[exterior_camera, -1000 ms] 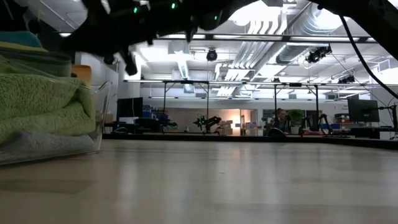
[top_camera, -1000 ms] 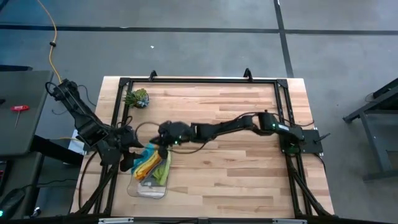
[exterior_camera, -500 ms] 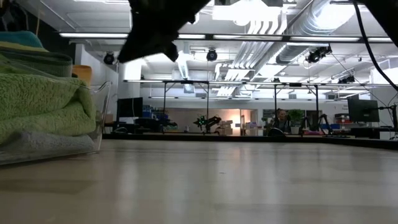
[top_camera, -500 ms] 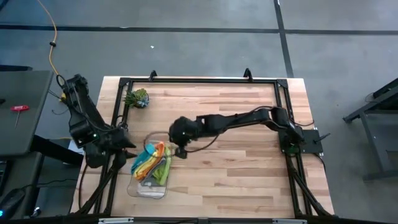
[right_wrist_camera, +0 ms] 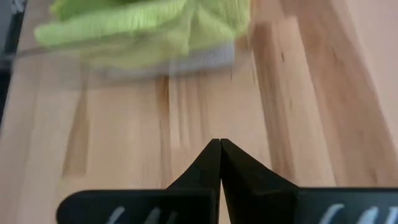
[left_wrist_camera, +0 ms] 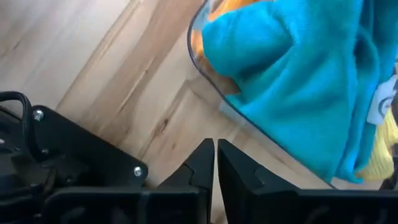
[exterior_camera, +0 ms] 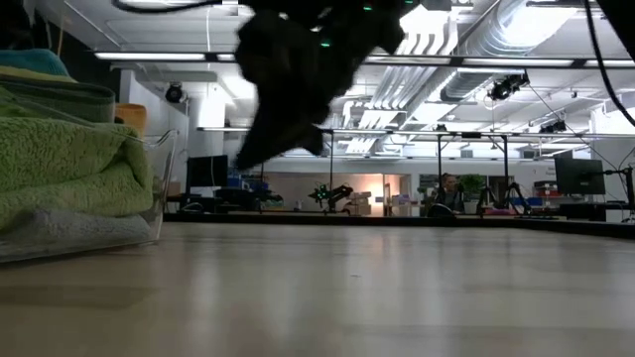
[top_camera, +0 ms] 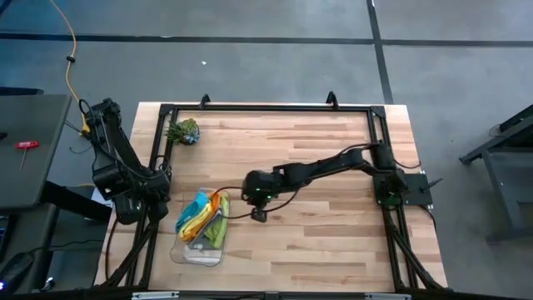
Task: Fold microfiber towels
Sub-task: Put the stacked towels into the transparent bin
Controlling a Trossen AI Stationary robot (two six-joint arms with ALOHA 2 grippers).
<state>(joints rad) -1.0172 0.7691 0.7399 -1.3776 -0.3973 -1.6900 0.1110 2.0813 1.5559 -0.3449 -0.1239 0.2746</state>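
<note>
The microfiber towels (top_camera: 204,218) lie heaped in a clear plastic bin (top_camera: 193,254) at the table's near left. Teal (left_wrist_camera: 292,81), orange (left_wrist_camera: 205,43) and yellow (left_wrist_camera: 382,155) show on top. Lime green (right_wrist_camera: 143,28) rests on grey (right_wrist_camera: 193,61) at the bin's side. My left gripper (left_wrist_camera: 215,162) is shut and holds nothing. It hangs over the table's left edge (top_camera: 148,200), just outside the bin's rim. My right gripper (right_wrist_camera: 220,155) is also shut and holds nothing, slanting down over bare wood to the right of the bin (top_camera: 260,215).
A small spiky green plant (top_camera: 183,131) stands at the far left corner. A black metal frame (top_camera: 266,108) runs round the tabletop. Bare wood (top_camera: 333,242) stretches from the bin to the right edge.
My left gripper has drawn back from the bin toward the table's left edge. My right gripper has swung from above the bin toward the table's right and near edges and tipped further down. The towels have stayed in the bin.
</note>
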